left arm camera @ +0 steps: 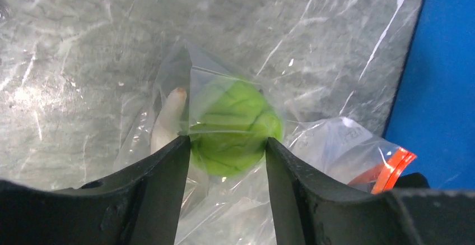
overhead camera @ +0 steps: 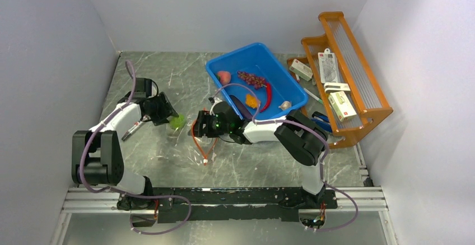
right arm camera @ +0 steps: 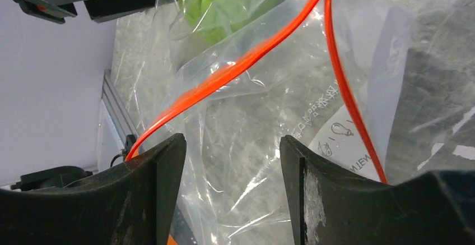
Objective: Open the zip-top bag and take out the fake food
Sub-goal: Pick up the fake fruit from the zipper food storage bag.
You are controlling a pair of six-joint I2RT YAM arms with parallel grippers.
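The zip-top bag [overhead camera: 193,138] lies crumpled on the marble table between my two grippers, its red-orange zip strip [right arm camera: 235,68] curling open. A green ball [left arm camera: 232,127] of fake food sits inside the clear plastic, with a pale piece [left arm camera: 168,116] beside it. My left gripper [left arm camera: 227,144] is open, its fingertips flanking the near side of the ball through the film. In the top view the left gripper [overhead camera: 167,117] is just left of the ball [overhead camera: 177,123]. My right gripper [right arm camera: 232,141] is open over the bag's mouth, with loose film between its fingers.
A blue bin [overhead camera: 221,65] behind the right gripper [overhead camera: 201,126] holds a peach [overhead camera: 224,77], grapes [overhead camera: 252,79], an orange piece [overhead camera: 252,100] and a beige bulb [overhead camera: 285,105]. A wooden rack [overhead camera: 358,65] with small boxes stands at the right wall.
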